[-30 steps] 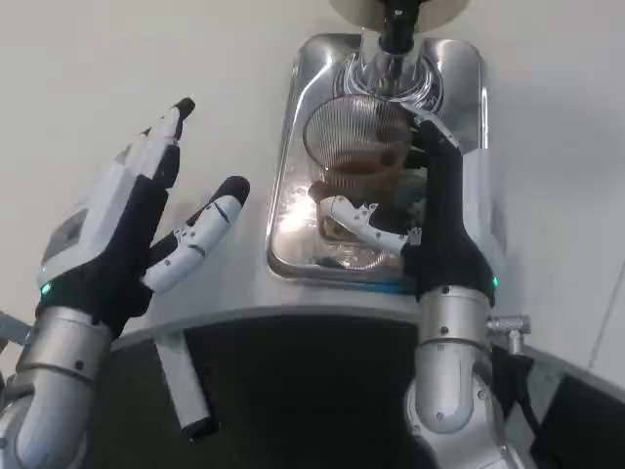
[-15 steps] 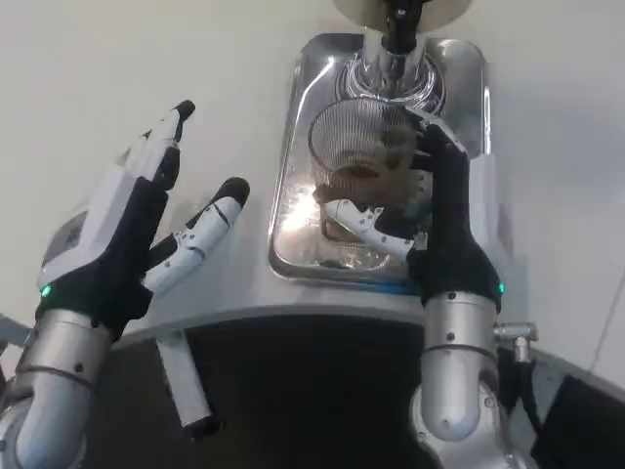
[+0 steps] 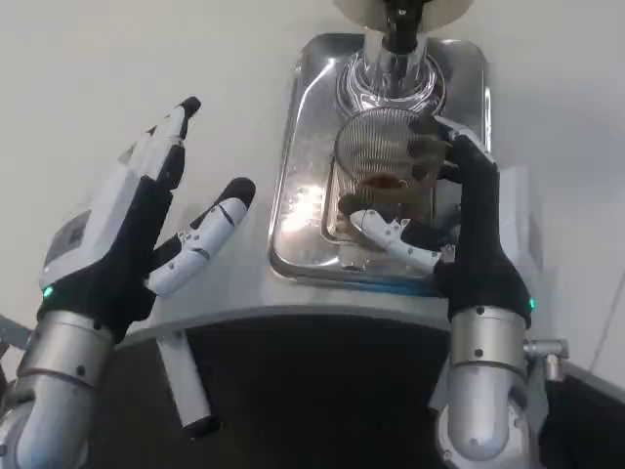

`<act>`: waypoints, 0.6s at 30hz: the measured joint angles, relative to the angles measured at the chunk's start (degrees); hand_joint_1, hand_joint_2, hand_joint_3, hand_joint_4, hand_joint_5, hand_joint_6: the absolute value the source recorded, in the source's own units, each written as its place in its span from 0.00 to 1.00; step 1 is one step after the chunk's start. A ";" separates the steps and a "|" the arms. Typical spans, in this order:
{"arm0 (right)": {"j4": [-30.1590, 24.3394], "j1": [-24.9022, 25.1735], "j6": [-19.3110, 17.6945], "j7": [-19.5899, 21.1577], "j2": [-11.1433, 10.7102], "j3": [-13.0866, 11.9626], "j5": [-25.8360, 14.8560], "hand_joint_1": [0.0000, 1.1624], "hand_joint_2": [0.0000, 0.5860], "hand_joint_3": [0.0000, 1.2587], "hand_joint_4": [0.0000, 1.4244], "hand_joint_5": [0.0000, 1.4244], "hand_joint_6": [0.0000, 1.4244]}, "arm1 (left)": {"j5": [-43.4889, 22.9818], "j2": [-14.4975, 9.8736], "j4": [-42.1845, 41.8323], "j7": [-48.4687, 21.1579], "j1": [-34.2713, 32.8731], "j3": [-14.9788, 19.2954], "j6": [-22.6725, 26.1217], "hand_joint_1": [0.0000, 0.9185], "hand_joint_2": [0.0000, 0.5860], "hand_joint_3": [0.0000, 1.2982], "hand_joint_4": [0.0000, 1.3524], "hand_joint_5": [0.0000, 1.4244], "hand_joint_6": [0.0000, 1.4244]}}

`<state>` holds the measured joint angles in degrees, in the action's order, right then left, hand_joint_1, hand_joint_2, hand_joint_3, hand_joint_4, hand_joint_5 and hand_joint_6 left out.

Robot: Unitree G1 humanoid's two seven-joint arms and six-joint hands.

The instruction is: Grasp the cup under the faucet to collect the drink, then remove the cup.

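Your right hand [image 3: 459,230] grips the cup [image 3: 386,176], brown drink inside; your left hand [image 3: 127,230] hangs released. You're at removal, I judge: draw the cup level, clear of the faucet [image 3: 395,49] just beyond.

One cup [image 3: 383,171] (clear, ribbed), one faucet [image 3: 398,34], one metal tray [image 3: 308,176] and two hands (left [image 3: 137,230], right [image 3: 459,230]) are counted.

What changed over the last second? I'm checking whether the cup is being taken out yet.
The right hand, gripping the cup, carried it rightward in the picture over the metal tray, away from beneath the faucet. The left hand stayed open beside the tray, and brown drink remains in the cup.
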<state>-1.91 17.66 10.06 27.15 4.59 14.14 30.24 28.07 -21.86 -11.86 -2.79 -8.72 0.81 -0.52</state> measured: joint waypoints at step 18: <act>-13.96 -9.34 2.60 -7.16 -1.43 2.06 1.98 1.00 0.60 0.53 0.45 0.54 0.77 | 3.34 -5.27 -0.09 -0.88 0.62 0.23 -0.51 0.00 0.42 0.00 0.00 0.00 0.00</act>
<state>-15.87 8.32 12.65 19.99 3.15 16.20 32.22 31.41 -27.13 -11.95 -3.68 -8.09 1.04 -1.03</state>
